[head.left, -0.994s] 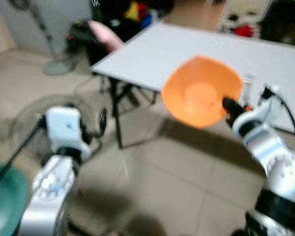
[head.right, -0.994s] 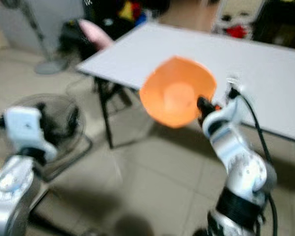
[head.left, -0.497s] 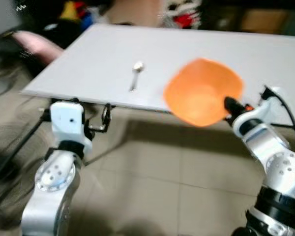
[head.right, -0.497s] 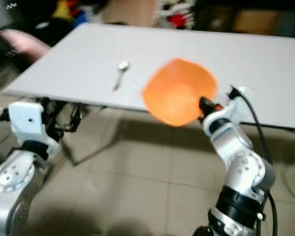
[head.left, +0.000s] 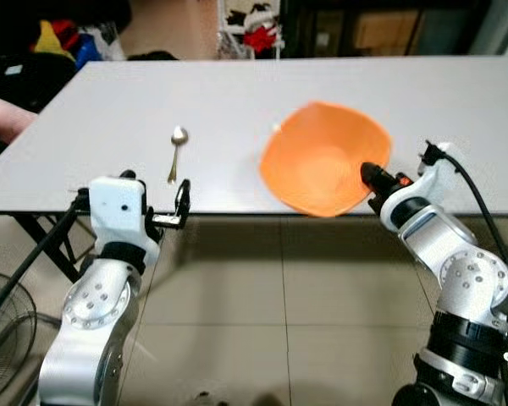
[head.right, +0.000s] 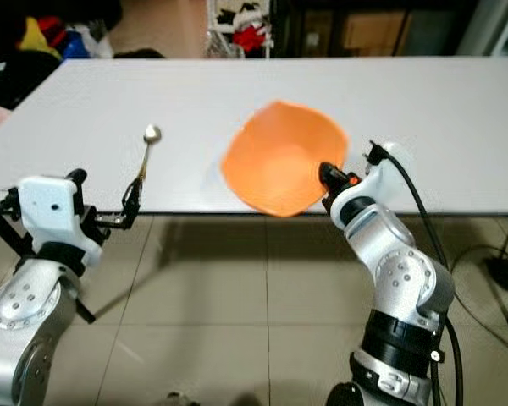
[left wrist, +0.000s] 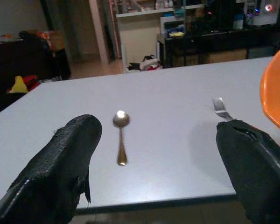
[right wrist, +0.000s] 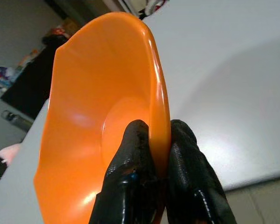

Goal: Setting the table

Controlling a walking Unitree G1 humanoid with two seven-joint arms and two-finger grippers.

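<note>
Left eye view: at lower left the left arm rises bent from the frame's bottom edge, its left gripper (head.left: 183, 207) level with the near edge of the worktop (head.left: 110, 110), fingers (left wrist: 70, 158) spread wide and holding nothing. At lower right the right arm bends up from the bottom edge and reaches toward centre, where the right gripper (head.left: 374, 176) has its fingers (right wrist: 130, 186) pressed together on the rim of the bowl (head.left: 322, 158), one inside and one outside. The orange bowl is tilted, its hollow facing the camera, held at the worktop's near edge at centre. Farther back, centre left, a spoon (head.left: 175, 152) lies on the worktop with its bowl end away from the robot. The left wrist view shows a fork (left wrist: 219, 106) lying beyond, near the bowl.
</note>
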